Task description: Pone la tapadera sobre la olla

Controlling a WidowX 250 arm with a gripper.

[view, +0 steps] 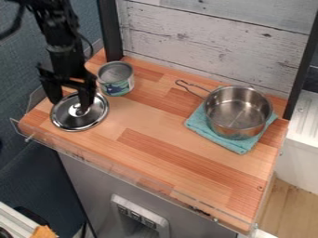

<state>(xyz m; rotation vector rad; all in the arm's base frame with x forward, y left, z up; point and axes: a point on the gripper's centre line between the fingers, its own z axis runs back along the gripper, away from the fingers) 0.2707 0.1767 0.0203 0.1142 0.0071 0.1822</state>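
Note:
The black gripper (70,100) hangs down at the left side of the counter, over the lid. Its two fingers stand wide apart, with the right one beside the lid's knob and the left one over the lid's upper left rim. The round silver lid (76,122) lies on the wooden surface, its knob partly hidden by the right finger. On the right, a steel pot (238,114) sits with its mouth up, its wire handle pointing to the upper left.
Under the pot lies a folded teal cloth (231,143). An open can (116,84) stands just right of the gripper, close to the lid. A low transparent edge guard runs along the front of the wooden counter (155,139); a whitewashed plank wall (211,42) rises behind.

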